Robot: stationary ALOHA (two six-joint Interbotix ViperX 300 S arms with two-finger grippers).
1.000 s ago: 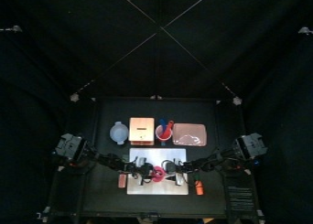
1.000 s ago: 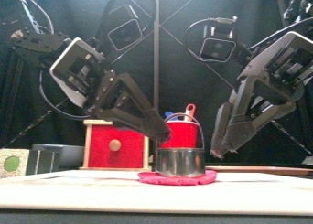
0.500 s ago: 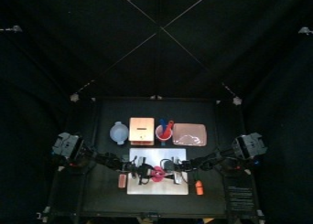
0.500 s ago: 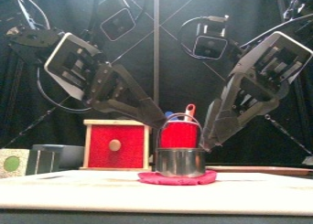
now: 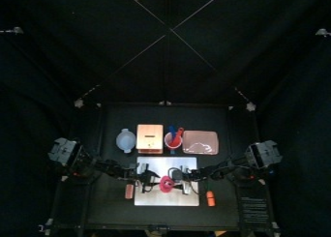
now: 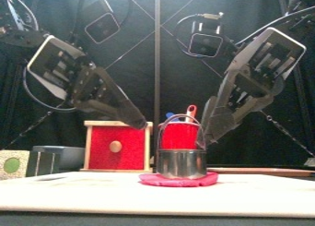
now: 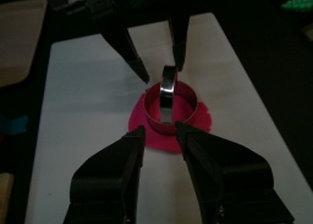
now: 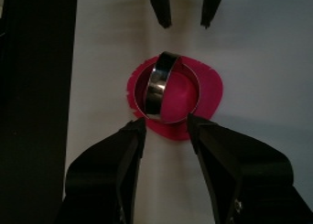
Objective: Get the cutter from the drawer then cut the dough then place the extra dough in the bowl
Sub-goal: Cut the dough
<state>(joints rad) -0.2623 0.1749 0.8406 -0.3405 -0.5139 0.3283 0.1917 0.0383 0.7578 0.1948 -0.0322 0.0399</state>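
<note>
Cutter (image 6: 181, 163) stands on pink dough (image 6: 179, 180), lower centre of front view. Left claw (image 7: 160, 132), right claw (image 8: 166, 121) both spread, empty, flanking it. Risk: lifting cutter drags stuck dough, tears outer ring.

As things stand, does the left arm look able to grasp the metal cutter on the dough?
Probably yes: the cutter stands free on the dough, straight ahead of the open left gripper, with nothing between them; the right gripper hangs clear beyond it.
</note>
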